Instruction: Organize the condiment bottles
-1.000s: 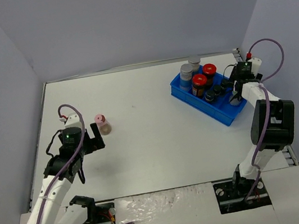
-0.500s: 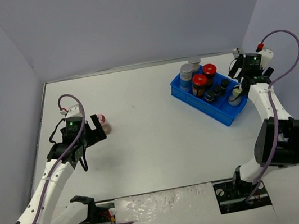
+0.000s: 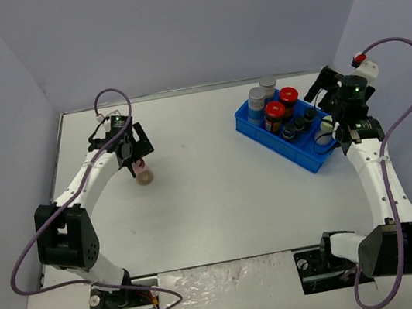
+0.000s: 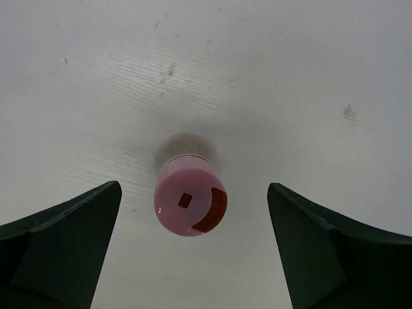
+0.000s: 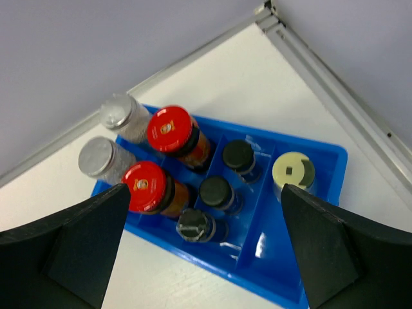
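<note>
Left gripper (image 4: 193, 187): you've got it spread wide, empty, fingers (image 4: 64, 244) on either side of the pink-lidded jar (image 4: 191, 204), no contact.
Pink-lidded jar: upright on the counter (image 3: 218, 184), toward the far left corner, well apart from the tray. It's the only jar outside the tray.
Right gripper (image 5: 206, 188): released, holding nothing, over your blue tray (image 3: 310, 160).
Blue tray: near the far right corner, set at an angle to the counter's edges.
Red-lidded jars (image 5: 170, 128) (image 5: 147, 186): in the tray, upright, side by side.
Grey-capped jars (image 5: 118, 111) (image 5: 98, 156): at the tray end away from the right edge, just beside the red lids.
Dark-capped jars (image 5: 239, 154) (image 5: 215, 190) (image 5: 194, 223): one row in the middle section.
Cream-lidded jar (image 5: 293, 171): alone in the end compartment nearest the right edge.
</note>
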Action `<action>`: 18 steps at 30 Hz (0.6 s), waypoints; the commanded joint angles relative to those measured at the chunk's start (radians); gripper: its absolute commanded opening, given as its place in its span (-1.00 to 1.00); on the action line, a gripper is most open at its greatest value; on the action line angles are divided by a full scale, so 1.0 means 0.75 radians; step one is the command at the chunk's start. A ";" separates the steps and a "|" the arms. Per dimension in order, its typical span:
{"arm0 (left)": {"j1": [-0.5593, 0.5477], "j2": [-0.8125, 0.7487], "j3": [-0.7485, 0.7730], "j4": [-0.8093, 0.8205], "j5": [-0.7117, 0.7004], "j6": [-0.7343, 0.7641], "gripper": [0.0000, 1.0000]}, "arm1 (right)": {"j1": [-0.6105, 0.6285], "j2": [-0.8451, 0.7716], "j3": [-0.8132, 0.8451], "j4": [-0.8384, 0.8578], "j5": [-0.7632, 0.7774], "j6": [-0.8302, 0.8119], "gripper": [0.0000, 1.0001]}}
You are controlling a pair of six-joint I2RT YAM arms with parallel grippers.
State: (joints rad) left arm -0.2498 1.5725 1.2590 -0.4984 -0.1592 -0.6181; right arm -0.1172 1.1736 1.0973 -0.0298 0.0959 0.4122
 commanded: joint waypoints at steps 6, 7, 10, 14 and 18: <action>0.004 0.118 0.120 -0.105 -0.018 -0.049 0.44 | 0.053 -0.129 -0.082 -0.007 -0.094 -0.051 1.00; 0.004 0.124 0.117 -0.107 -0.009 -0.049 0.37 | 0.054 -0.139 -0.088 -0.013 -0.094 -0.051 1.00; -0.008 0.137 0.115 -0.109 0.023 -0.049 0.06 | 0.063 -0.163 -0.105 -0.018 -0.103 -0.049 1.00; -0.053 0.145 0.133 -0.109 0.040 -0.037 -0.37 | 0.081 -0.178 -0.113 -0.020 -0.114 -0.053 1.00; -0.160 0.150 0.172 -0.109 0.061 -0.024 -0.63 | 0.102 -0.197 -0.111 -0.022 -0.154 -0.066 1.00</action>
State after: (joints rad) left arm -0.2881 1.6966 1.3117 -0.5849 -0.1352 -0.6429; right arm -0.0626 1.0570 1.0069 -0.0907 0.0245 0.3852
